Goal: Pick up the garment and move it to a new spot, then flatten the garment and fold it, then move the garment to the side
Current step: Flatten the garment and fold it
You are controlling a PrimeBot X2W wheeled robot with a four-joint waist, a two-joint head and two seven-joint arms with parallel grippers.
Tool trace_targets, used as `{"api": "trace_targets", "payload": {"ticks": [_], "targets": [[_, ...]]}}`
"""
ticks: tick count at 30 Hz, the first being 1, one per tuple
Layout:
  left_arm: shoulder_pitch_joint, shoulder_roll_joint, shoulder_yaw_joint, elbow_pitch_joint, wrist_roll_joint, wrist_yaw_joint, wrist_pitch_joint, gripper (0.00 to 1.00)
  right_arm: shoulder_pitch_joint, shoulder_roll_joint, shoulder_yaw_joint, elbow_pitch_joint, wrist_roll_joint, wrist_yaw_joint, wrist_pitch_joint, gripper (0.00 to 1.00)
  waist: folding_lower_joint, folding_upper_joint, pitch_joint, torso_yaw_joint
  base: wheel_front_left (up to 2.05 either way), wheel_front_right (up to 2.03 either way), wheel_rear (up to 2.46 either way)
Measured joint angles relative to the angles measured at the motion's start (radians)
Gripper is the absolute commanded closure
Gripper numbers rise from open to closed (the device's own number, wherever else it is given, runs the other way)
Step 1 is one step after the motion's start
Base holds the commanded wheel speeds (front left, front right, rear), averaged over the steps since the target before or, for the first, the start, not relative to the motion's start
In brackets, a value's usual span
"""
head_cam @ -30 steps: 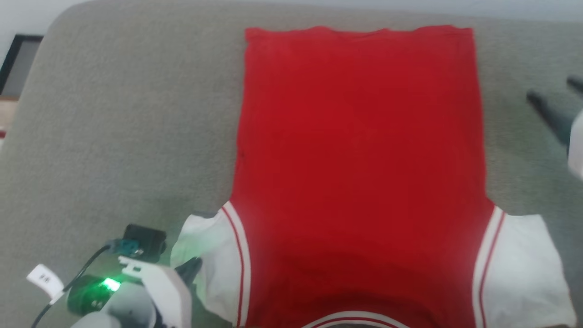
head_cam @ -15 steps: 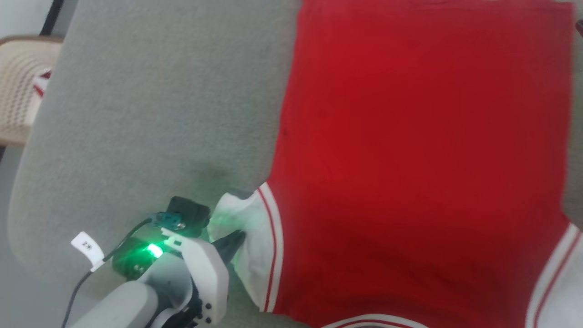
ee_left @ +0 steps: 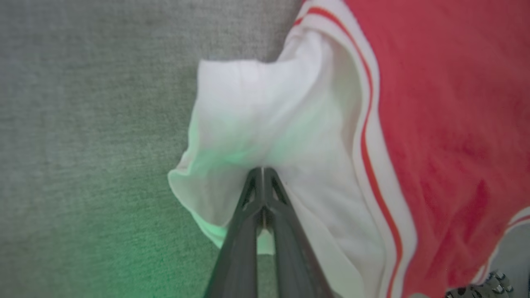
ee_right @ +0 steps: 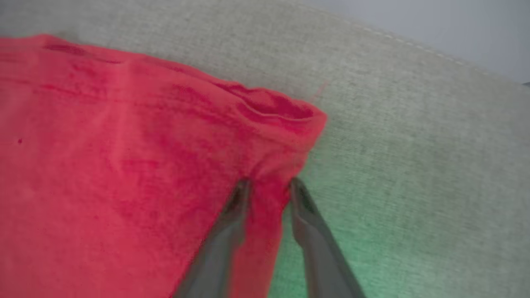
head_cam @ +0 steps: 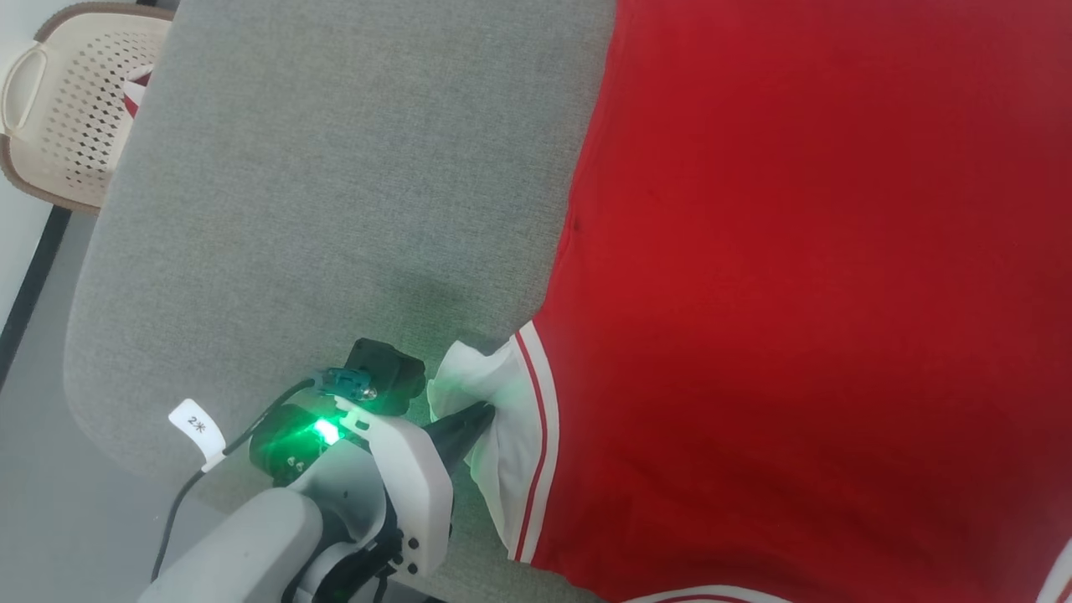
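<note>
You are working over a padded surface [head_cam: 335, 167] covered in grey woven fabric, with rounded corners. Its left half lies bare. Off its left edge you see grey floor [head_cam: 42, 469] and a dark strip [head_cam: 29, 285] running along a paler band. In the right wrist view a stitched seam marks the surface's far edge, with a plain pale wall [ee_right: 414, 16] behind it.

Beyond the far left corner, off the surface, stands a cream perforated basket [head_cam: 75, 109] with a handle slot in its rim. Inside it, against the wall nearest the surface, lies a small red-and-white cloth scrap [head_cam: 134, 88].

The garment [head_cam: 796, 293] lies spread flat over the right part of the surface, plain red side up, and runs out of the head view at the right and far sides. Its white sleeve [ee_left: 265, 116], edged with red-and-white trim, points toward the near left corner.

Your left gripper [head_cam: 484, 412] sits close to that near left corner. Its jaws are clenched tight on the bunched sleeve, and the cloth lifts into folds around the tips. A green light [head_cam: 322, 431] glows on the wrist and a white label [head_cam: 197, 427] hangs from its cable.

Your right gripper [ee_right: 269, 184] is at the garment's side edge, just short of the hem corner [ee_right: 306, 116]. Its jaws stand parted, with puckered red cloth between the fingers, one finger on the garment and the other at its very edge.
</note>
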Motion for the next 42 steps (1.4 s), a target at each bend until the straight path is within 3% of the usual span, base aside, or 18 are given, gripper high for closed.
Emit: {"api": "trace_targets", "payload": {"ticks": [6, 11, 17, 22, 28, 33, 37, 42], "targets": [[-0.004, 0.004, 0.006, 0.026, -0.01, -0.007, -0.009, 1.0, 0.02, 0.001, 0.077, -0.05, 0.038, 0.004, -0.001, 1.0, -0.0001, 0.0, -0.01, -0.026, 0.0, 0.0, 0.0], [0.006, 0.028, 0.024, 0.037, -0.018, -0.007, -0.012, 1.0, 0.086, -0.03, 0.18, -0.17, 0.102, 0.004, 0.009, 1.0, 0.0, 0.0, -0.035, -0.073, 0.0, 0.0, 0.0], [0.024, 0.07, 0.047, 0.036, -0.028, 0.005, -0.012, 1.0, 0.211, -0.123, 0.299, -0.383, 0.227, 0.004, 0.003, 1.0, 0.0, 0.0, -0.073, -0.146, 0.0, 0.0, 0.0], [0.043, 0.104, 0.065, 0.025, -0.036, 0.026, -0.012, 1.0, 0.341, -0.201, 0.333, -0.545, 0.321, 0.004, -0.021, 1.0, 0.0, 0.0, -0.102, -0.211, 0.0, 0.0, 0.0], [0.067, 0.141, 0.087, -0.004, -0.046, 0.056, -0.007, 1.0, 0.576, -0.264, 0.296, -0.722, 0.409, 0.004, -0.038, 1.0, 0.0, 0.0, -0.143, -0.296, 0.0, 0.0, 0.0], [0.083, 0.153, 0.093, -0.024, -0.052, 0.075, 0.001, 1.0, 0.759, -0.273, 0.227, -0.811, 0.433, 0.004, -0.047, 1.0, 0.0, 0.0, -0.171, -0.344, 0.0, 0.0, 0.0], [0.097, 0.167, 0.096, -0.034, -0.059, 0.081, 0.004, 1.0, 0.887, -0.243, 0.145, -0.837, 0.42, 0.005, -0.069, 1.0, 0.0, 0.0, -0.187, -0.372, 0.0, 0.0, 0.0], [0.1, 0.169, 0.097, -0.042, -0.061, 0.086, 0.007, 1.0, 0.98, -0.15, 0.035, -0.826, 0.355, 0.005, -0.11, 1.0, 0.0, -0.0001, -0.193, -0.391, 0.0, 0.0, 0.0]]}}
